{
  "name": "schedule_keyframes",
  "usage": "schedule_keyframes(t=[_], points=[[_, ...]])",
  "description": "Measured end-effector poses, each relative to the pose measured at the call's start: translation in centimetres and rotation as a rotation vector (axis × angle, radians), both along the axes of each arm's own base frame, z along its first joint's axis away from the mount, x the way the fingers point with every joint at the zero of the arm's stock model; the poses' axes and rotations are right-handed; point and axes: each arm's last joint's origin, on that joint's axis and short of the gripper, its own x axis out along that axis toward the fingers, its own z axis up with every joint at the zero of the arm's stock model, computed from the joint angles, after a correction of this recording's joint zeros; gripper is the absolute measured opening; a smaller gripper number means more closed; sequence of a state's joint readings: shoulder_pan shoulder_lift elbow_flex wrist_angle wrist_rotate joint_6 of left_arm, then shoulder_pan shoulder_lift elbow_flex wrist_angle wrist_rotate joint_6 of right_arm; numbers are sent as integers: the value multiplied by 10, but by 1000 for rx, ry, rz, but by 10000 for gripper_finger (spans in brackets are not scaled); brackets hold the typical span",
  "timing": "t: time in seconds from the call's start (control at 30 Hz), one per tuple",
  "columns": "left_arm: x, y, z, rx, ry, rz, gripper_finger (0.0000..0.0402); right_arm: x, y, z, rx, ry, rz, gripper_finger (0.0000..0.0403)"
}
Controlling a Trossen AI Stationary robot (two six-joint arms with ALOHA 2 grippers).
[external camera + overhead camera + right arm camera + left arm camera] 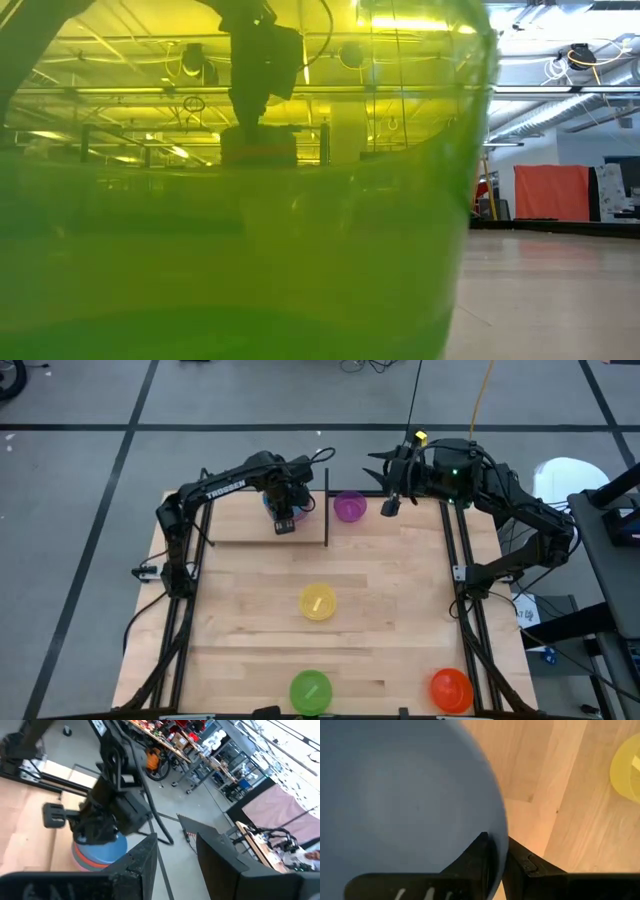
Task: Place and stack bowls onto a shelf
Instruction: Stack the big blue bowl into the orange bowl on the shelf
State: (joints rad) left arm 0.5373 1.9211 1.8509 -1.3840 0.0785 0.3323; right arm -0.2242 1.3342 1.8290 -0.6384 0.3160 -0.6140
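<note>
Looking from the high view, the left gripper (284, 520) hung over the shelf (235, 538) at the table's (400, 610) far left, on a stack with a blue bowl (270, 503) uppermost, while purple (349, 507), yellow (318, 602), green (310, 690) and orange (451, 688) bowls lay well apart on bare wood and the right gripper (392, 500) waited near the purple, jaws partly open. Filling the low view, the green bowl (230, 230) showed translucent thin plastic, so the bowls likely were light, stiff and slick, best pinched at the rim. In the left wrist view the fingers (477, 857) straddled the blue rim (410, 795), though whether they gripped could not be told; the right wrist view showed the stack (97, 851) and a cluttered workshop beyond.

Bright even light, soft shadows, blurred close-ups
</note>
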Motion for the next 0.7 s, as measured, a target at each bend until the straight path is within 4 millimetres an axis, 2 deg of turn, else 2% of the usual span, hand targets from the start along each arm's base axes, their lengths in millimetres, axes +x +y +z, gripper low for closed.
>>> schedule_keyframes(t=[0.17, 0.5, 0.6, 0.7], points=[[0, 0, 27, 32, -59, 43, 46, -2, -8, 0, 1, 0, -30, 132], [-8, -4, 99, 148, -256, 55, 48, -5, -17, 0, 20, -12, -74, 132], [-10, -6, 109, 160, -284, 65, 48, -5, -17, 0, 21, -12, -74, 132], [-11, -7, 107, 148, -263, 67, 46, -5, -17, 0, 22, -13, -74, 132]])
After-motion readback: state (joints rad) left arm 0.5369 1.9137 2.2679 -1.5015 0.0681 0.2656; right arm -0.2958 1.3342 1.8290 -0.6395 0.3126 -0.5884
